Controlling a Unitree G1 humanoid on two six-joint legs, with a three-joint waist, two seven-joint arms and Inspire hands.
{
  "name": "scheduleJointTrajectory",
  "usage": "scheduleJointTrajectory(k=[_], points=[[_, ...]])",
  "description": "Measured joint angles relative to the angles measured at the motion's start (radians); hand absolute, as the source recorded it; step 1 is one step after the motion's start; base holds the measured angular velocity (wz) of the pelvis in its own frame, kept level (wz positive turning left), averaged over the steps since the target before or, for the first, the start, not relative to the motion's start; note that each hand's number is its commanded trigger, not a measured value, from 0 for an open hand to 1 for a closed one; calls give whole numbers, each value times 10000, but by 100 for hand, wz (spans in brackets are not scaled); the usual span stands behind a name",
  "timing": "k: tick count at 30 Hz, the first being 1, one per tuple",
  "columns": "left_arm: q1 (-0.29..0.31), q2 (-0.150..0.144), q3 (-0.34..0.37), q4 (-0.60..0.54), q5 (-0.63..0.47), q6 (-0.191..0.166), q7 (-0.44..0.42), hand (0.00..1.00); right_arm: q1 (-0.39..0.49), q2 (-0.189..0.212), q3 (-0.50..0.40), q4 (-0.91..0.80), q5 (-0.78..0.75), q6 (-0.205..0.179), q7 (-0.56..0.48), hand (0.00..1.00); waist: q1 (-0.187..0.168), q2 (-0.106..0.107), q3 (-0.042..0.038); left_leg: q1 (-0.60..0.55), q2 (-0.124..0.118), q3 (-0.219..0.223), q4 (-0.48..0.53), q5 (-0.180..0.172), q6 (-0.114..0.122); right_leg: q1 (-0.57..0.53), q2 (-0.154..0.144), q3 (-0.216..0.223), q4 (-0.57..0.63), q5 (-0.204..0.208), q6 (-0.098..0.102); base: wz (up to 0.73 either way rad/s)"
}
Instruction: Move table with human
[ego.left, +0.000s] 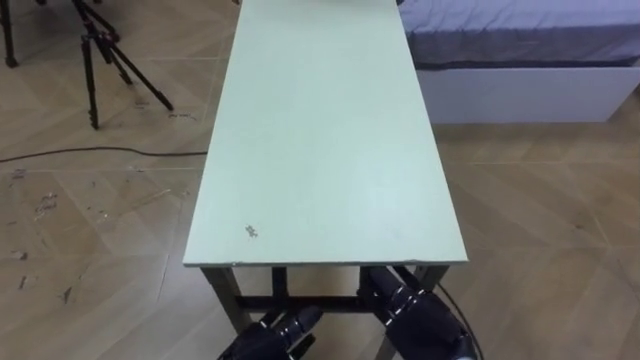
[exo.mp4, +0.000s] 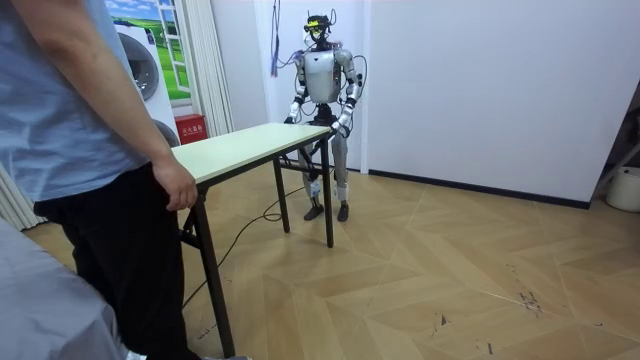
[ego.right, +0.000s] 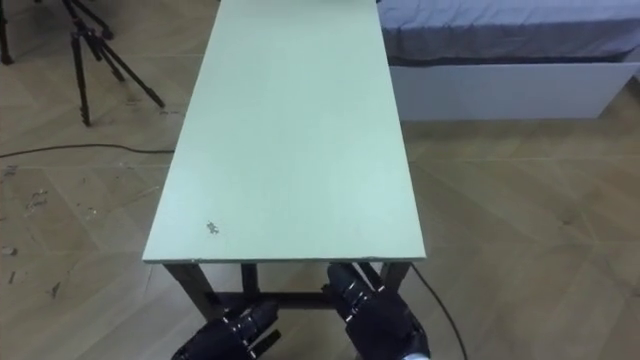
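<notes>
Right hand (ego.left: 418, 318), dark, reaching up under the near short edge: grip impossible to judge, tips lost below the top. Left hand (ego.left: 272, 338), lower and just short of the same edge: open, not closed on anything. Above both, the table (ego.left: 320, 150), pale top bare, running lengthwise away toward a bed (ego.left: 520, 45). Off its left long edge, toward the far end, a tripod (ego.left: 100, 50).

Likely trouble: lifting before both hands sit firmly under the near edge, risking a slip or a tilt toward the weaker side. Also pushing ahead of the partner, driving the far edge into them, or swinging a corner into tripod or bed.

From the head: near edge and both hands up close. From the room, the rest: table legs down on the floor, and a person (exo.mp4: 90, 130) at the opposite short edge, one hand (exo.mp4: 178, 190) beside its corner, hold uncertain.
</notes>
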Motion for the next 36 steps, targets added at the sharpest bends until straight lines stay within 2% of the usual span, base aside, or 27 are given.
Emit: scheduleJointTrajectory(k=[3,9,13,17,19,23,27,31,36], points=[[-18,15,21,-417,-378,16,124,0,-85,9,22,-263,213,152,-187,0,-6,-3,9,-43,-1,-7,62,0,0,-26,-6,2,45,-2,-8,1],[-20,36,50,-1111,-699,29,322,0,-128,17,24,-958,640,169,-547,0,26,-21,21,-71,0,-12,108,0,0,-79,-9,18,163,-44,-56,1],[-340,56,95,-1290,-1015,85,351,0,-247,12,23,-1028,727,201,-697,0,72,-22,49,-120,0,-18,174,0,0,-128,1,43,184,-27,-84,0],[-538,3,674,-1292,-1282,187,371,0,-386,-53,-45,-989,728,270,-861,0,81,-22,49,-84,7,-37,175,0,0,-107,12,86,180,-19,-95,-4],[-591,15,1060,-1293,-1622,179,594,0,-408,-64,-138,-989,729,393,-907,0,65,-17,50,-62,10,-38,219,0,0,-55,5,86,171,-10,-94,0],[-597,52,1176,-1305,-2036,183,1018,0,-414,-71,-136,-990,735,439,-1092,0,59,31,80,81,13,-12,227,-1,-1,157,-4,82,135,3,-78,0],[-626,77,1269,-1479,-3040,185,1590,0,-470,-130,-137,-993,1330,442,-1395,0,96,44,80,99,20,2,240,-1,-1,129,-25,38,137,1,-76,0],[-727,115,1680,-1478,-3094,189,2062,0,-505,-256,-157,-1059,2120,460,-1692,0,131,75,91,107,16,3,231,-1,-1,118,-10,52,171,10,-92,0],[-893,-113,1783,-1476,-3106,207,2351,0,-534,-182,-212,-1098,2961,457,-1975,0,280,187,81,98,8,2,242,-2,0,71,6,53,209,58,-149,0]])
